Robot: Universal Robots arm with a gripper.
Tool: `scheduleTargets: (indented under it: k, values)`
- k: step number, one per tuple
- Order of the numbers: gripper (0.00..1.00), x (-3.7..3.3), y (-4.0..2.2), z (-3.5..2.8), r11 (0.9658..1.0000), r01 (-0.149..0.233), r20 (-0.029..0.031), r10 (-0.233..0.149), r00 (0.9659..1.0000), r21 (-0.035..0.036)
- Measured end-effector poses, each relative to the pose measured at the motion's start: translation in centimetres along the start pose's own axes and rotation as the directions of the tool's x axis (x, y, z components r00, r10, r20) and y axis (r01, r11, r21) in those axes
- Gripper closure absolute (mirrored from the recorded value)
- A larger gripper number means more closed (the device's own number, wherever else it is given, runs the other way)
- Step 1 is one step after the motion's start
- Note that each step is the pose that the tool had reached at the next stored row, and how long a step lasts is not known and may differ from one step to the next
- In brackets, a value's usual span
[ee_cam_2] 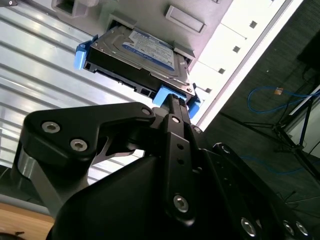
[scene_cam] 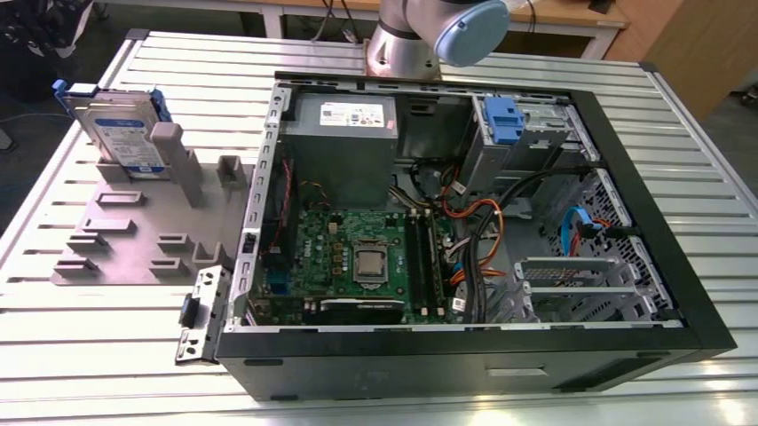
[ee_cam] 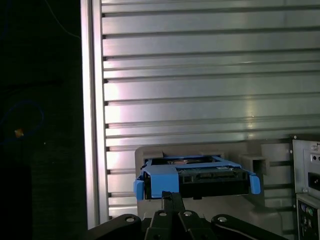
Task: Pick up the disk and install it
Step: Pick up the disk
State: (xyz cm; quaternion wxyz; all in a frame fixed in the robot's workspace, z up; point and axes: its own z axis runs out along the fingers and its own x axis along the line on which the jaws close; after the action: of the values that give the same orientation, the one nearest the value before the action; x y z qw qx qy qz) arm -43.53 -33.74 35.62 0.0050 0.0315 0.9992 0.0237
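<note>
The gripper [ee_cam: 172, 196], closed up and holding nothing, hangs above the disk [ee_cam: 210, 176], which stands on edge in the grey holder [scene_cam: 130, 253] at the exterior view's far left. A good grasp, I judge, needs the jaws opened and squared to its top edge. The open computer case [scene_cam: 474, 355] holds a motherboard [scene_cam: 355, 257] and another blue carrier [scene_cam: 503, 120].

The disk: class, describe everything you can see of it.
The disk is a flat silver-grey metal drive with a white-and-blue label, framed by a blue plastic carrier with end tabs. It stands on edge in the grey plastic holder, at the exterior view's left of the computer case; only the holder touches it.
</note>
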Motion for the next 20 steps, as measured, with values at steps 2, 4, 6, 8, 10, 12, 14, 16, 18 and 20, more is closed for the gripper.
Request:
scheduleTargets:
  k: [2,4,6,8,10,12,14,16,18,20]
  values:
    - [0.89,0.00,0.00,0.00,1.0000,0.006,-0.0004,-0.006,1.0000,0.0000]
    - [0.89,0.00,0.00,0.00,0.9998,0.018,-0.0009,-0.018,0.9998,-0.0001]
    - [0.89,0.00,0.00,0.00,0.9993,0.036,-0.0017,-0.036,0.9993,-0.0003]
    - [0.89,0.00,0.00,0.00,0.9984,0.056,-0.0027,-0.056,0.9984,-0.0005]
    - [0.89,0.00,0.00,0.00,0.9969,0.079,-0.0038,-0.079,0.9969,-0.0008]
    - [0.89,0.00,0.00,0.00,0.9947,0.102,-0.0049,-0.102,0.9947,-0.0011]
    - [0.89,0.00,0.00,0.00,0.9919,0.127,-0.0061,-0.127,0.9919,-0.0014]
    - [0.89,0.01,0.00,0.00,0.9878,0.156,-0.0074,-0.156,0.9878,-0.0019]
    - [0.89,0.01,0.00,0.00,0.9829,0.184,-0.0087,-0.184,0.9829,-0.0023]
    - [0.89,0.00,0.00,0.00,0.9770,0.213,-0.0100,-0.213,0.9769,-0.0029]
